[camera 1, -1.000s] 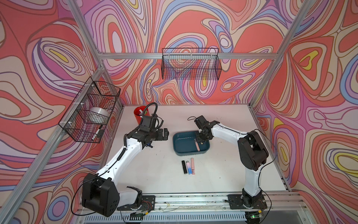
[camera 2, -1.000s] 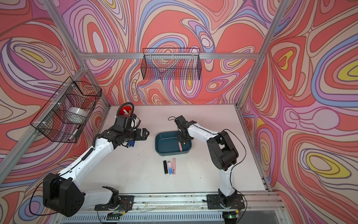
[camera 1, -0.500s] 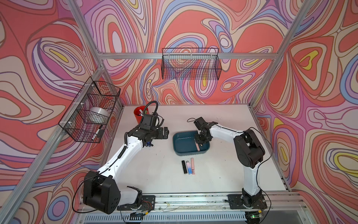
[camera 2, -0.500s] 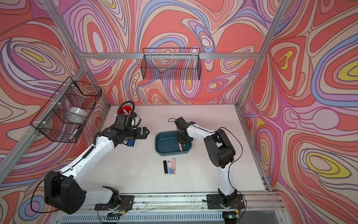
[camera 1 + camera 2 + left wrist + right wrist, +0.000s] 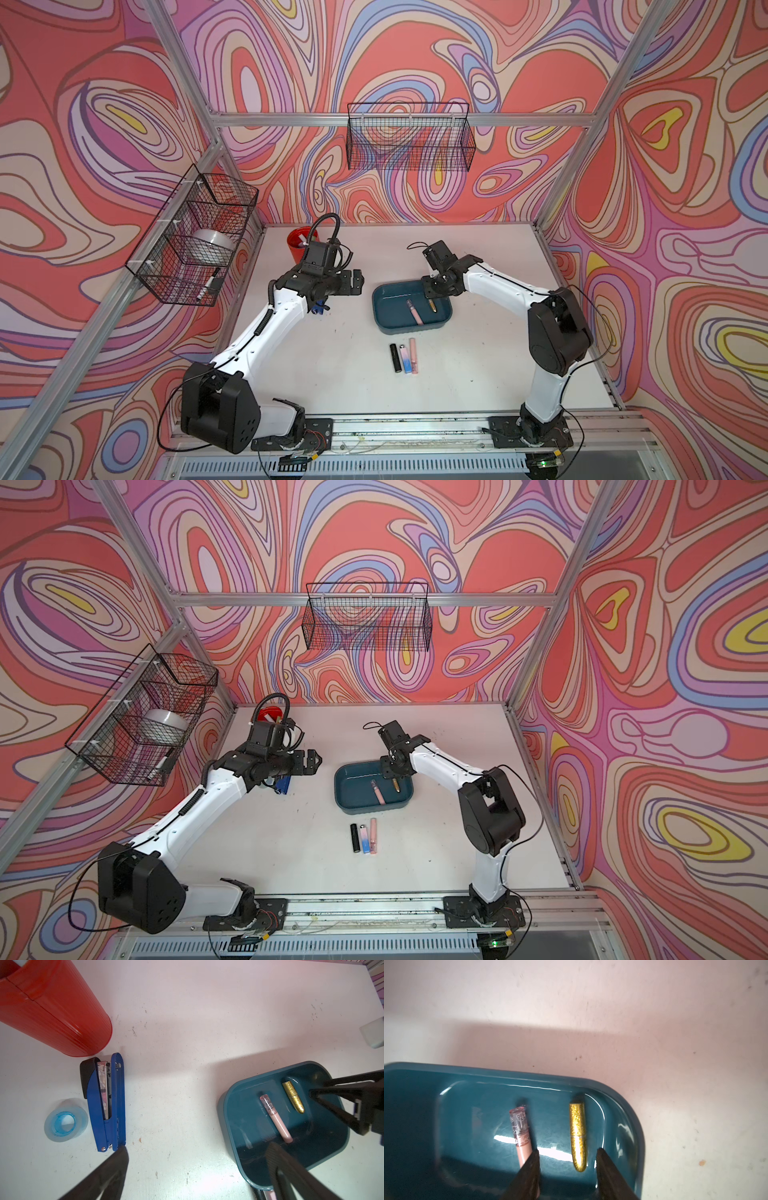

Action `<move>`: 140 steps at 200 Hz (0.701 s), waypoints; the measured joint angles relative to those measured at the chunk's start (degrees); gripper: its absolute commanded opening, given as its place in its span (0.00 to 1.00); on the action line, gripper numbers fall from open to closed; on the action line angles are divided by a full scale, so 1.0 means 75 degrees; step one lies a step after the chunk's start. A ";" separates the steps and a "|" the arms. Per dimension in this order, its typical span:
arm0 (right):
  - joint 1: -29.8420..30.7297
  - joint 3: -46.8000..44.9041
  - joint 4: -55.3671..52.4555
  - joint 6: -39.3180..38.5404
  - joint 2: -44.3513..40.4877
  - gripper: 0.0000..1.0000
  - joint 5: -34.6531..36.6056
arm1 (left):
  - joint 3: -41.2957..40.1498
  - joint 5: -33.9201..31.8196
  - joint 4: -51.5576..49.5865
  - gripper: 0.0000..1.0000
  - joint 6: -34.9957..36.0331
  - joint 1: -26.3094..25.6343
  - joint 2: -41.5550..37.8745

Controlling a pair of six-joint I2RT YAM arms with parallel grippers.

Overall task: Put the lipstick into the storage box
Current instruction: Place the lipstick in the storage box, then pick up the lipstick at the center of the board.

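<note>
- In both top views you see the gold lipstick (image 5: 432, 306) lying inside the storage box (image 5: 388, 311), beside a pink tube (image 5: 414, 311).
- Left wrist: your left gripper (image 5: 197, 1147) is spread wide and empty.
- Right wrist: your right gripper (image 5: 568, 1151) has its jaws parted astride the gold lipstick, clear of it.

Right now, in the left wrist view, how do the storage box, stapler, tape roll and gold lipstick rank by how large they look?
Largest to smallest:
1. storage box
2. stapler
3. tape roll
4. gold lipstick, clearly the smallest
</note>
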 measured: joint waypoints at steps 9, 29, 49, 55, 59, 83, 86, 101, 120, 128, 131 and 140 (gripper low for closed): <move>0.0000 0.0009 -0.0032 0.0017 -0.0189 0.40 -0.0076 | -0.0003 0.0003 0.0003 1.00 -0.0026 0.0000 -0.0026; 0.0020 -0.0006 -0.0087 0.0219 -0.0571 0.40 -0.0344 | -0.0029 0.0003 0.0006 1.00 -0.0052 0.0000 -0.0134; 0.0198 -0.0207 -0.0096 0.0481 -0.1049 0.38 -0.0431 | -0.0143 0.0003 0.0006 1.00 -0.0087 0.0000 -0.0323; 0.0321 -0.0309 -0.0102 0.0571 -0.1207 0.37 -0.0434 | -0.0189 0.0003 0.0009 1.00 -0.0111 0.0000 -0.0376; 0.0411 -0.0379 -0.0122 0.0629 -0.1300 0.36 -0.0443 | -0.0219 0.0003 0.0009 1.00 -0.0117 0.0000 -0.0414; 0.1236 -0.0807 -0.0233 0.1072 -0.1711 0.35 -0.0399 | -0.0388 0.0029 0.0009 1.00 -0.0201 0.0000 -0.0525; 0.1341 -0.0866 -0.0245 0.1134 -0.1746 0.35 -0.0396 | -0.0402 0.0038 0.0012 1.00 -0.0213 0.0000 -0.0527; 0.1886 -0.1218 -0.0268 0.1480 -0.1888 0.35 -0.0382 | -0.0463 0.0096 0.0038 1.00 -0.0265 0.0000 -0.0527; 0.2425 -0.1816 -0.0254 0.1973 -0.2069 0.35 -0.0370 | -0.0510 0.0204 0.0085 1.00 -0.0326 0.0000 -0.0527; 0.2576 -0.2057 -0.0245 0.2162 -0.2122 0.35 -0.0361 | -0.0522 0.0230 0.0111 1.00 -0.0347 0.0000 -0.0527; 0.2629 -0.2148 -0.0236 0.2235 -0.2142 0.35 -0.0358 | -0.0527 0.0236 0.0119 1.00 -0.0353 0.0000 -0.0527; 0.2739 -0.2404 -0.0213 0.2428 -0.2192 0.35 -0.0353 | -0.0530 0.0262 0.0128 1.00 -0.0376 0.0000 -0.0527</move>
